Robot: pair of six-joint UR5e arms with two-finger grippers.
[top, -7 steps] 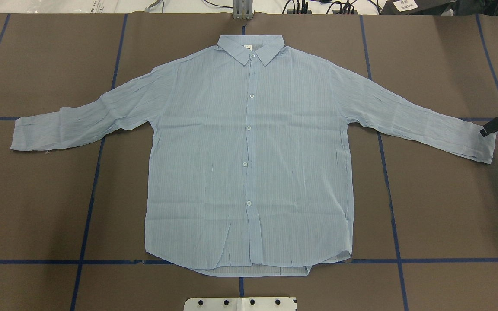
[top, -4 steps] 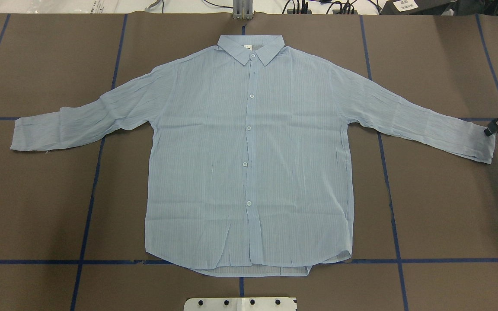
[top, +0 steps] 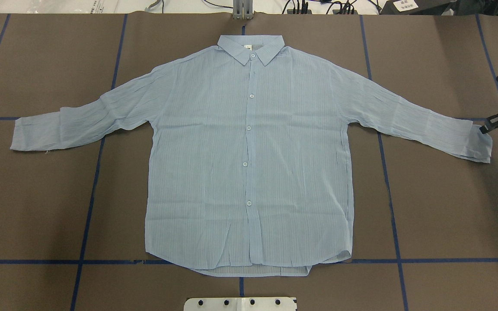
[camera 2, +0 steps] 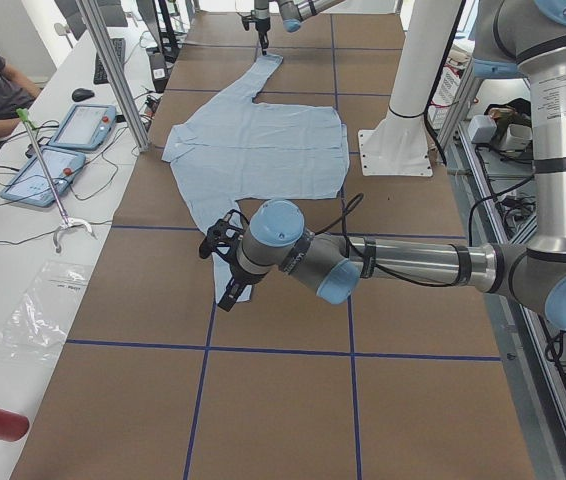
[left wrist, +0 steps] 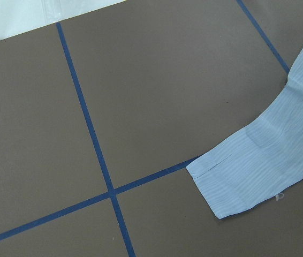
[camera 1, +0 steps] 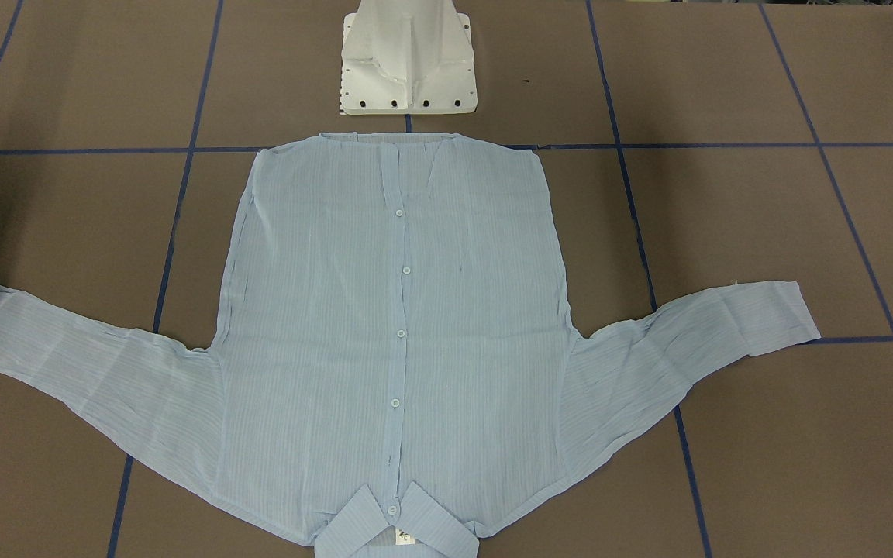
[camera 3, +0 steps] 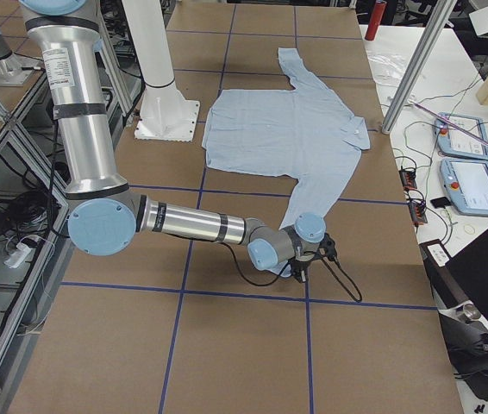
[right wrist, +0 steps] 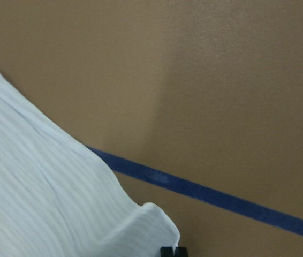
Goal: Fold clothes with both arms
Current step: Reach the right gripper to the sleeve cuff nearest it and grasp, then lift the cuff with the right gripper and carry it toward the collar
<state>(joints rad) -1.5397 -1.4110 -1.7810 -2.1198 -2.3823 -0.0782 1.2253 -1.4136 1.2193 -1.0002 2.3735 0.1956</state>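
Overhead exterior is showing the shirt lying flat and buttoned on the brown table, collar pointing away from me and both sleeves spreading outward. My right gripper is pinching the upper corner of the right cuff. In the right wrist view that corner is curling up off the table against my closed fingertips. My left gripper is hanging above the table near the left cuff. I am seeing it only from the side, but it is fully opened.
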